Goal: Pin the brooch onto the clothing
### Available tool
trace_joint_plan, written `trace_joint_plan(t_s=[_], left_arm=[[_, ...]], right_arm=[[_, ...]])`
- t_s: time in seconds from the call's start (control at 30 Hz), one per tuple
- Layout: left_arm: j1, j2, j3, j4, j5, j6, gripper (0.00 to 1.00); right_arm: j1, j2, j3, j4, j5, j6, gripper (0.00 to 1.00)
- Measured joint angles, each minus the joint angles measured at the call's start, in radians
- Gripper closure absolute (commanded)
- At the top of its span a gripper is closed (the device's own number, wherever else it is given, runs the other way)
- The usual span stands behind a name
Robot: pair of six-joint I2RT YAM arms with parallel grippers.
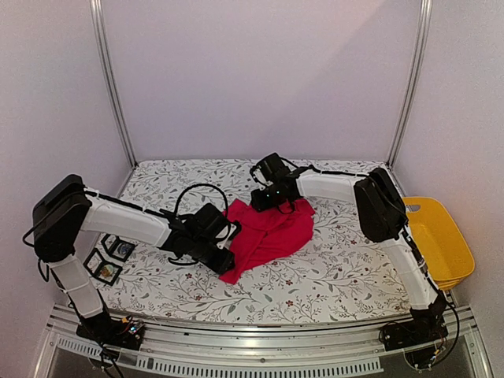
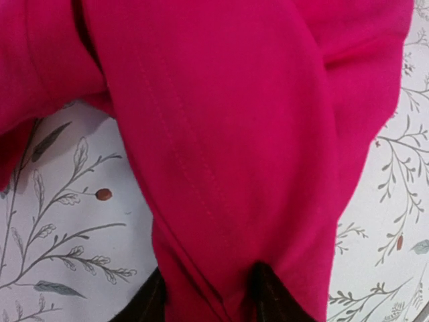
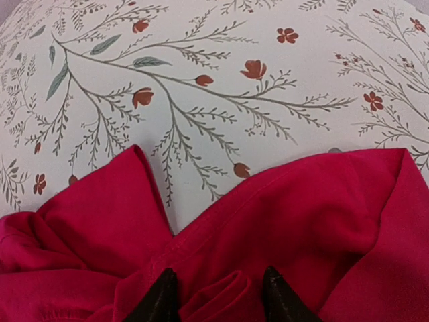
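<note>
Floral tablecloth (image 1: 331, 268), wrist views alone show left fingers (image 2: 271, 298) and right fingers (image 3: 281, 298) closing on clothing (image 1: 268, 232)

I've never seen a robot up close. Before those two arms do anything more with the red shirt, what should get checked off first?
1. Cloth between the left gripper's fingers: ok, the red T-shirt fills the gap.
2. Cloth between the right gripper's fingers: ok, a fold of the shirt sits there.
3. Both grips firm: cannot tell.
4. Shirt spread flat for pinning: not ok, it lies bunched on the floral tablecloth.
5. Brooch found: cannot tell. None is plain in any view, only small dark square things near the left arm.
</note>
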Motion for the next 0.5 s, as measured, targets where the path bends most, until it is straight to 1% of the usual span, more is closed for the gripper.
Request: trace_joint_plan(t_s=[0.03,0.07,0.2,0.33,0.4,0.5], left_arm=[[-0.002,0.000,0.000,0.001,0.001,-0.007,0.99],[-0.004,0.000,0.001,0.000,0.004,-0.005,1.00],[-0.011,0.000,0.021,-0.024,-0.028,0.008,1.00],[0.007,0.000,0.074,-0.085,-0.183,0.057,1.00],[0.044,-0.001,0.130,-0.105,-0.250,0.087,1.00],[0.158,-0.015,0.251,-0.095,-0.334,0.126,1.00]], right_arm=[[0.000,0.003,0.000,-0.006,-0.003,-0.005,0.96],[0.000,0.005,0.000,-0.016,-0.005,-0.002,1.00],[-0.001,-0.005,0.007,-0.035,0.008,-0.005,1.00],[-0.011,-0.059,0.013,-0.066,0.037,-0.038,1.00],[-0.030,-0.111,0.031,-0.074,0.041,-0.056,1.00],[-0.080,-0.238,0.054,-0.035,0.014,-0.080,1.00]])
